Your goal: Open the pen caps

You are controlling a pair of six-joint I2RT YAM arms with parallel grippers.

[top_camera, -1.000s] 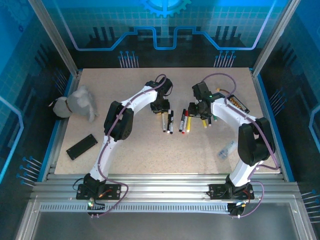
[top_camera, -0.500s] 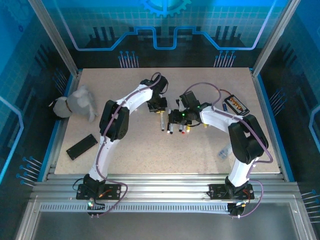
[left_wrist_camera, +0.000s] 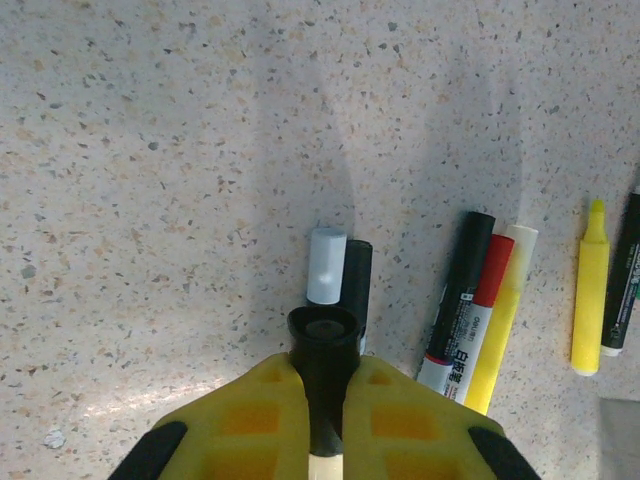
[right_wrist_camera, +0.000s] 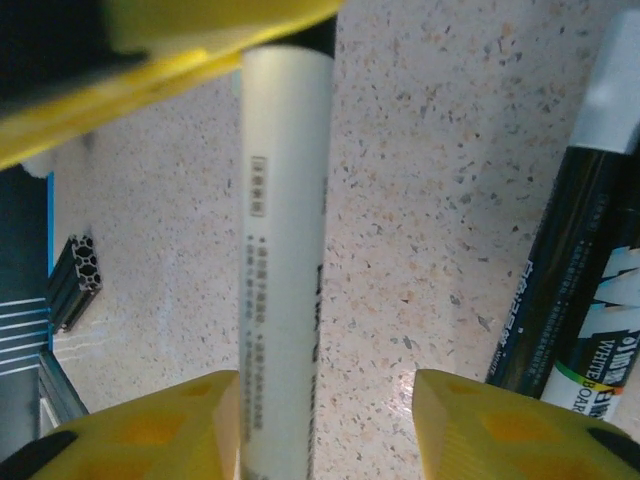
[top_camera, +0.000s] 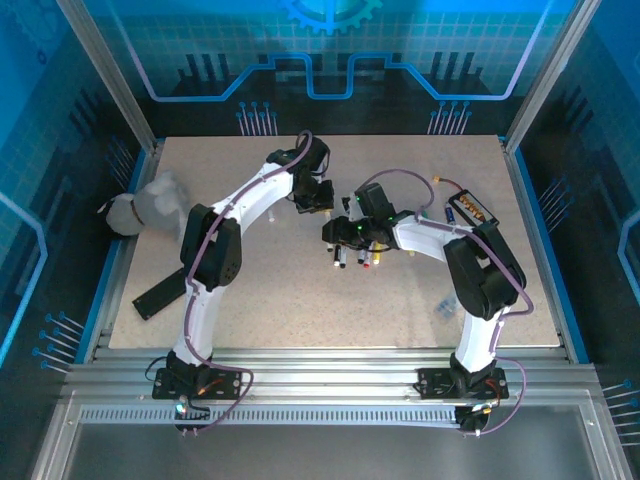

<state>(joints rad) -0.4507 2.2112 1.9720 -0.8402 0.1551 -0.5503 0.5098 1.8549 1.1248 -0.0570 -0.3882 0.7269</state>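
Observation:
My left gripper (left_wrist_camera: pixel 324 372) is shut on the black cap (left_wrist_camera: pixel 323 335) of a white-barrelled pen, held above the table. That white barrel (right_wrist_camera: pixel 285 250) runs between the fingers of my right gripper (right_wrist_camera: pixel 327 400). The right gripper is open: the barrel lies against one finger and a wide gap separates it from the other. From above, the left gripper (top_camera: pixel 318 200) and right gripper (top_camera: pixel 335 232) meet at mid-table over a row of pens (top_camera: pixel 358 252). On the table below lie a white-capped pen (left_wrist_camera: pixel 326 265), a black one (left_wrist_camera: pixel 356 280), a black-and-red marker (left_wrist_camera: pixel 458 305) and a yellow highlighter (left_wrist_camera: pixel 590 290).
A grey plush toy (top_camera: pixel 155 205) lies at the table's left edge. A flat black slab (top_camera: pixel 160 293) is near the front left. An orange-and-black box (top_camera: pixel 470 208) sits at the right, and a small clear item (top_camera: pixel 450 300) lies near the right arm.
The left gripper has tightened on the cap and drawn the pen up. The right gripper has swung left over the pen row to the barrel, its jaws widening.

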